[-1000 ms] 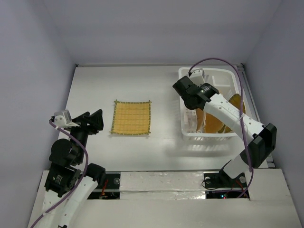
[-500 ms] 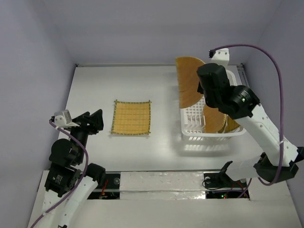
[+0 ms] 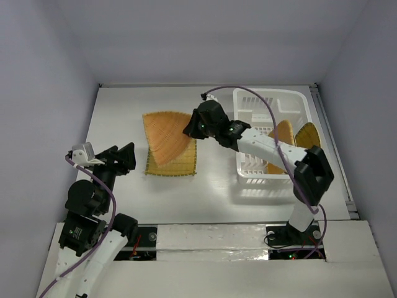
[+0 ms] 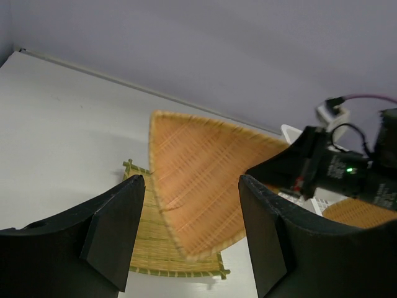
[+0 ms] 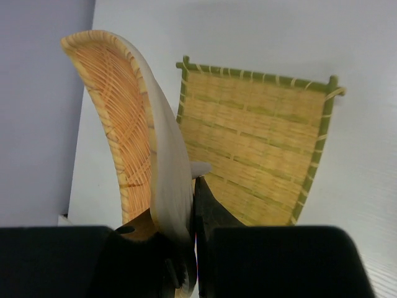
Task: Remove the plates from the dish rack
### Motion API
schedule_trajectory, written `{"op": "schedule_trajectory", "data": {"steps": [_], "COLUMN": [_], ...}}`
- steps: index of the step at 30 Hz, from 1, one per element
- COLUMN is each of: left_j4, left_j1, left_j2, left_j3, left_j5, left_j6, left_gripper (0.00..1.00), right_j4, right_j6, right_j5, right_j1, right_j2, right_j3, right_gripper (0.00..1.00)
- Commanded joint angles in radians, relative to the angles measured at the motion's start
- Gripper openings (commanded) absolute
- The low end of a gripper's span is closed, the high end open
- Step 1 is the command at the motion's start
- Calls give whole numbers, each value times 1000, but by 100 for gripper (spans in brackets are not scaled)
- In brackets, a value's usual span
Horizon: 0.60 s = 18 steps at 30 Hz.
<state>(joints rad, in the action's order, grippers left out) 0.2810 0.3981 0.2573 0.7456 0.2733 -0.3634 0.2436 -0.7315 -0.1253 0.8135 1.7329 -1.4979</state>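
My right hand [image 3: 190, 128] is clenched on one corner of the rounded triangle plate [image 3: 166, 138], the thin edge pinched between both fingers, as the right wrist view shows plainly. A second ago this hand was down inside the dish rack [image 3: 270, 92]; half a second ago it had the plate lifted high above the rack. Now it has swung clear, and the rack sits well behind my wrist. The plate fans out ahead of my fingertips, tilted on edge and not lying flat. Directly beneath and beyond it lies the square plate [image 3: 183, 165], flat on the bench [image 3: 118, 112]. The triangle's far edge hangs over the square one, but I cannot tell whether they touch yet. I judge this as the carry nearly done and the set-down about to start. I need to lower and level the plate before I let go, or it may tip or slide off the square one. Back in the rack two more plates [image 3: 282, 133] stand upright, so I take the unloading to be roughly half finished. My left hand [image 3: 121, 159] is released and empty, fingers spread, with both plates out ahead of it.
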Motion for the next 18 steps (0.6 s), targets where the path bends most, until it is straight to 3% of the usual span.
{"op": "schedule_trajectory", "data": {"steps": [1, 8, 18], "left_j4": [-43, -43, -48], "left_j1": [5, 5, 5], "left_j2": [11, 13, 13], "left_j3": [-9, -11, -11], "left_j5": [1, 1, -5], "left_j6": [11, 11, 12], "left_gripper": [59, 59, 59], "right_j4": [-280, -382, -432], "right_j6": [-169, -262, -293], "right_j5": [107, 118, 118], "right_j1": [9, 9, 9], "right_j2": [16, 152, 165], "right_j3": [-12, 57, 192], "right_gripper": [0, 0, 0]}}
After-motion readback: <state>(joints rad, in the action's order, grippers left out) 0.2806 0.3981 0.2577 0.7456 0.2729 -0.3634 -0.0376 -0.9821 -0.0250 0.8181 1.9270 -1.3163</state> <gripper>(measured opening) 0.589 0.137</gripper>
